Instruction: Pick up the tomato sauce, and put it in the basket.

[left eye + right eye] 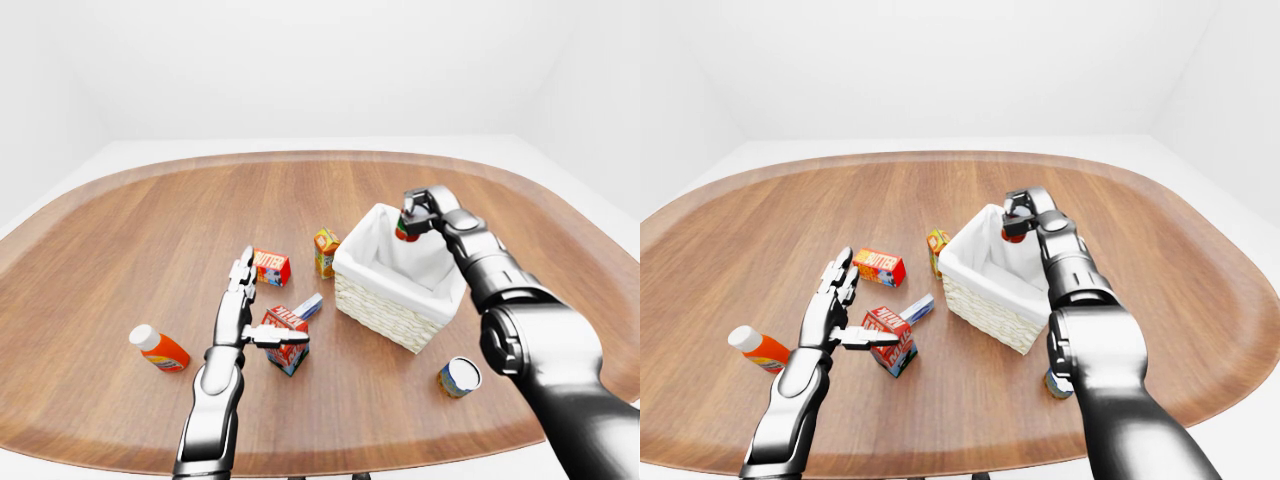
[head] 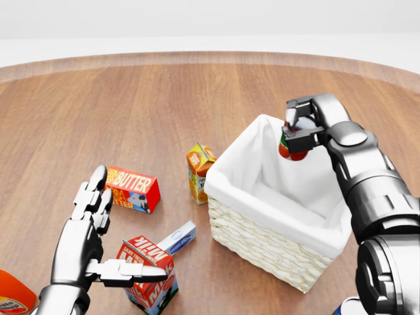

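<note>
The tomato sauce point(image 2: 291, 148) is a small red can with a green band. My right hand point(image 2: 302, 126) is shut on it and holds it over the far side of the basket point(image 2: 262, 246), just above the white lining. The basket is woven wicker with a white cloth liner, right of centre in the head view. My left hand point(image 2: 98, 243) is open and empty at the lower left, its thumb over the milk carton point(image 2: 149, 275).
A butter box point(image 2: 132, 188), an orange juice carton point(image 2: 199, 169), a small blue-white box point(image 2: 177, 237) and an orange bottle point(image 1: 160, 349) lie left of the basket. A can point(image 1: 459, 377) stands near the table's near edge, right of the basket.
</note>
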### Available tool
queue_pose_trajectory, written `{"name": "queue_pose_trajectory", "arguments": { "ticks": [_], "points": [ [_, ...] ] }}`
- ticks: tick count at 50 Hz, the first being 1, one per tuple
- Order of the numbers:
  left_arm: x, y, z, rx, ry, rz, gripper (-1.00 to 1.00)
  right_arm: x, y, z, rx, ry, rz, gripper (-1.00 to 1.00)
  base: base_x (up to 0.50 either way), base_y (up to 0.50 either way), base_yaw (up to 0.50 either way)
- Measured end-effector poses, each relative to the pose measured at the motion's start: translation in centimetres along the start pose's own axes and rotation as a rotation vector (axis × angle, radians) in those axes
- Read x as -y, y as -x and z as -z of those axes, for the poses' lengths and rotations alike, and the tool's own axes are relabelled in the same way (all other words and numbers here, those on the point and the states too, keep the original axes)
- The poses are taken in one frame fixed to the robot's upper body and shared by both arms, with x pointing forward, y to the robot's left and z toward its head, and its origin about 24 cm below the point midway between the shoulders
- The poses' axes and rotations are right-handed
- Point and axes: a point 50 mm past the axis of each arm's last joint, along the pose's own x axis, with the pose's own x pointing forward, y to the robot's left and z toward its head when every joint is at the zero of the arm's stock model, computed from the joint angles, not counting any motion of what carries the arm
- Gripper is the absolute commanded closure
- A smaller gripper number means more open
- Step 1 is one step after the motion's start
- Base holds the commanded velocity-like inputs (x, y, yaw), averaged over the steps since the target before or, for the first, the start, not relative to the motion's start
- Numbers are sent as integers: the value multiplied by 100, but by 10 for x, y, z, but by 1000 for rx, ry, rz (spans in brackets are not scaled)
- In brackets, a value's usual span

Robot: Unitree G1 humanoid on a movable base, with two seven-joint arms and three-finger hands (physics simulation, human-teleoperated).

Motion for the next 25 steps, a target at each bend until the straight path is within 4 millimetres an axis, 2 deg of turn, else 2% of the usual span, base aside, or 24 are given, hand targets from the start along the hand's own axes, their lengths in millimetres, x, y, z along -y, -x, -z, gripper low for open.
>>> {"name": "queue_pose_trajectory", "arguments": {
  "ticks": [2,3,4,5,25],
  "points": [
    [0,0,0,0,0,0,-95,0,0,0,0,0,-2,100,0,0,0],
    [0,0,0,-1,0,0,-95,0,0,0,0,1,-3,75,0,0,0],
    [0,0,0,-1,0,0,-95,0,0,0,-1,2,-1,12,0,0,0],
    [0,0,0,-1,0,0,-95,0,0,0,-1,6,1,-100,0,0,0],
    [0,0,1,-5,0,1,-95,1,0,-4,7,35,23,-100,0,0,0]
  ]
}}
